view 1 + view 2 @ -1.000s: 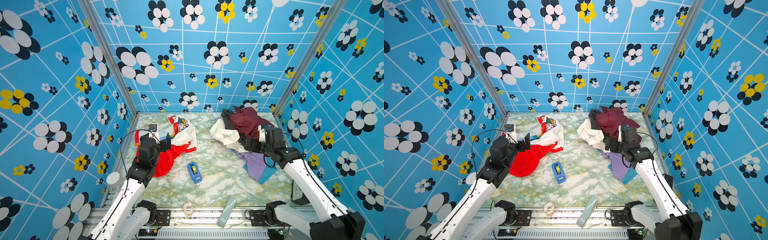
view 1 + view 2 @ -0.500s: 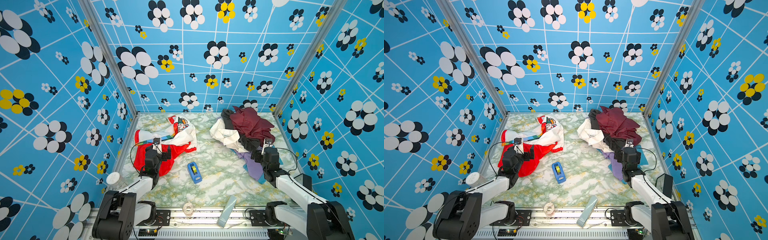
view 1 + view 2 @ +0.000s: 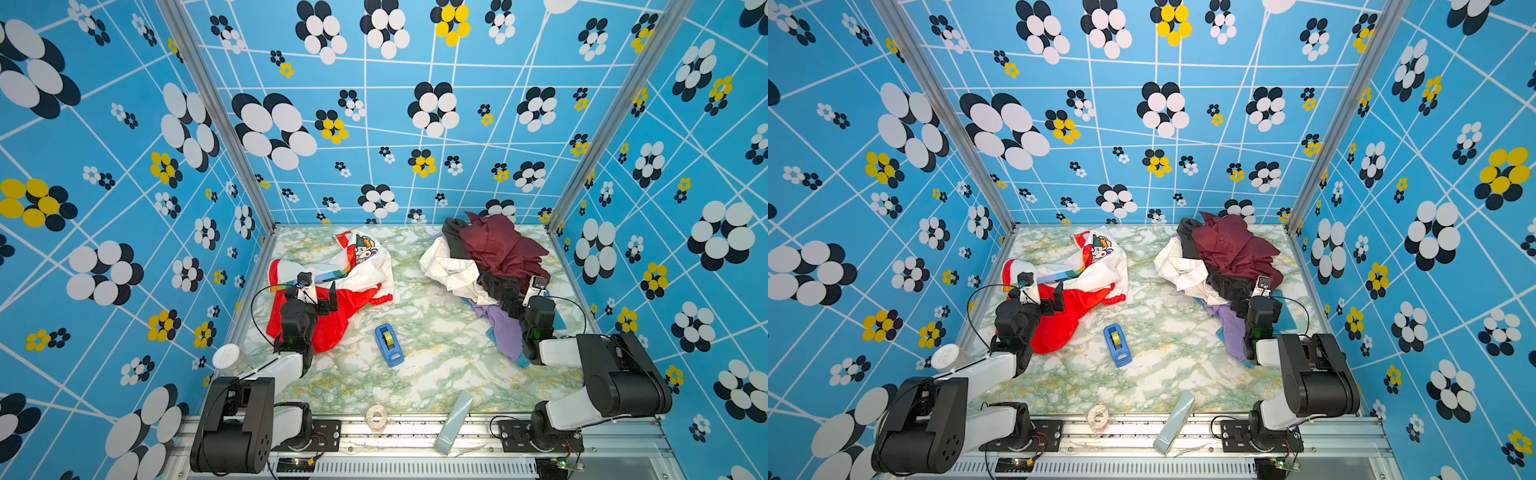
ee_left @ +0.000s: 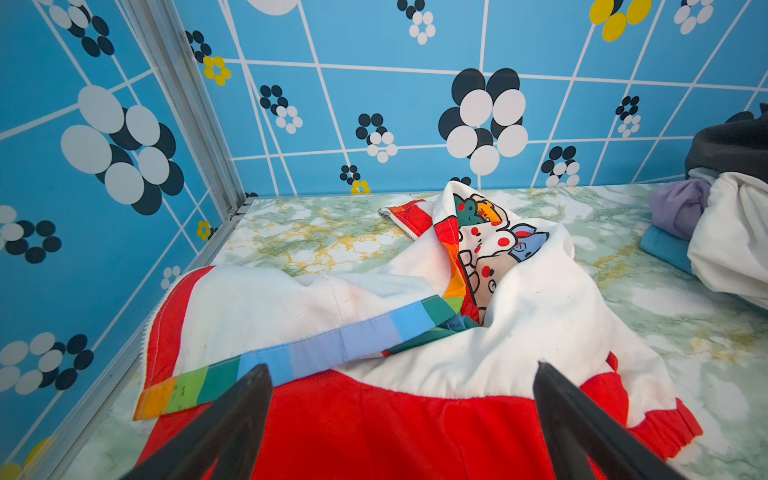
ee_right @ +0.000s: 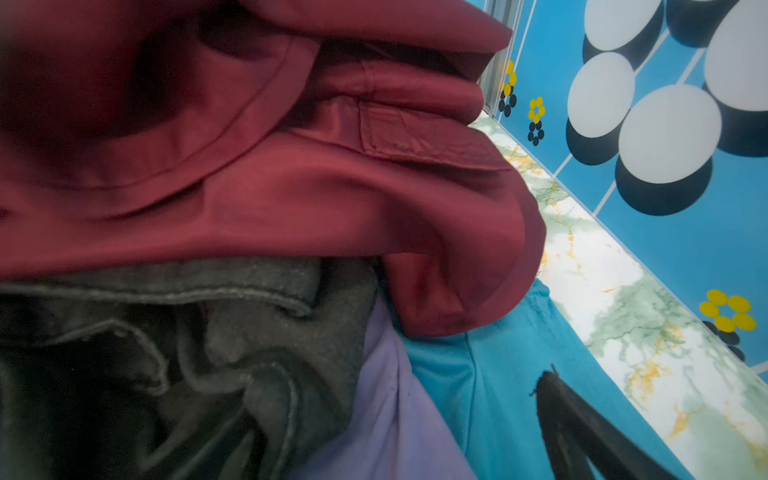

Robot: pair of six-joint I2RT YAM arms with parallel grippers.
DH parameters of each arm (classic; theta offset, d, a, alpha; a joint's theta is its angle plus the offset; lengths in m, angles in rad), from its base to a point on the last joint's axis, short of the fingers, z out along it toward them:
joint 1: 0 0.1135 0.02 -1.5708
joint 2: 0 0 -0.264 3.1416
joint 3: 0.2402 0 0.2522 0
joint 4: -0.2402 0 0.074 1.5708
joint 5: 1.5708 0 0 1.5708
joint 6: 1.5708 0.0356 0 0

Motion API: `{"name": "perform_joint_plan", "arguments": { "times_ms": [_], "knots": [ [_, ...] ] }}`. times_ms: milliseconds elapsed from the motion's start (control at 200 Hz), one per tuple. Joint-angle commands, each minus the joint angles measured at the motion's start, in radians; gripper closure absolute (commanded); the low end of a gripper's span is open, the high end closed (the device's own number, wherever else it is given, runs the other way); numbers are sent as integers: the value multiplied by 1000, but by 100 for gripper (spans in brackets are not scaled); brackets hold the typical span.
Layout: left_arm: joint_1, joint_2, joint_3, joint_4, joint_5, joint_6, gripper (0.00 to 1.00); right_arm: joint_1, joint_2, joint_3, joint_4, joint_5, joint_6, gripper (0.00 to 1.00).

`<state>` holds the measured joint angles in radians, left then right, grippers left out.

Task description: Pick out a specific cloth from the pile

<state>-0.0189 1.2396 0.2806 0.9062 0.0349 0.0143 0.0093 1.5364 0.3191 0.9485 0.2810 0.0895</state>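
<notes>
Left wrist view is showing me my left fingers [image 4: 237,415] standing wide open and holding nothing. The red part of the cloth [image 4: 415,299] is lying right between them. Its white part, with the rainbow stripe and cartoon print, is lying just ahead of them on the surface [image 4: 332,237]. My right fingers [image 5: 582,432] are spread wide too and gripping nothing. Only one is showing, right by the teal cloth at the edge of the pile [image 3: 498,249]. That pile is sitting well apart from my left fingers. A blue tape dispenser [image 3: 388,345] is lying between both sets of fingers.
</notes>
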Motion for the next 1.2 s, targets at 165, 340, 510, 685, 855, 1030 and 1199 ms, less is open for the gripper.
{"name": "perform_joint_plan", "arguments": {
  "times_ms": [165, 340, 510, 685, 855, 1030, 1199],
  "knots": [
    [10, -11, -61, 46, 11, -14, 1, -8, 23, -44, 183, -63, -9, 1],
    [10, 98, -122, 225, -35, -21, 1, -8, 23, -11, 123, -100, -24, 1],
    [10, 338, -62, 361, -2, -16, 1, -8, 21, -7, 112, -111, -29, 1],
    [41, 324, 51, 132, 42, -45, 1, -8, 19, 9, 80, -59, -12, 1],
    [36, 307, 109, -6, 77, -22, 1, -8, 19, 9, 81, -58, -13, 1],
    [25, 308, 108, -1, 54, -17, 1, -8, 21, 27, 50, -86, -20, 1],
    [25, 307, 107, -1, 53, -17, 1, -8, 21, 42, 15, -131, -39, 1]
  ]
}}
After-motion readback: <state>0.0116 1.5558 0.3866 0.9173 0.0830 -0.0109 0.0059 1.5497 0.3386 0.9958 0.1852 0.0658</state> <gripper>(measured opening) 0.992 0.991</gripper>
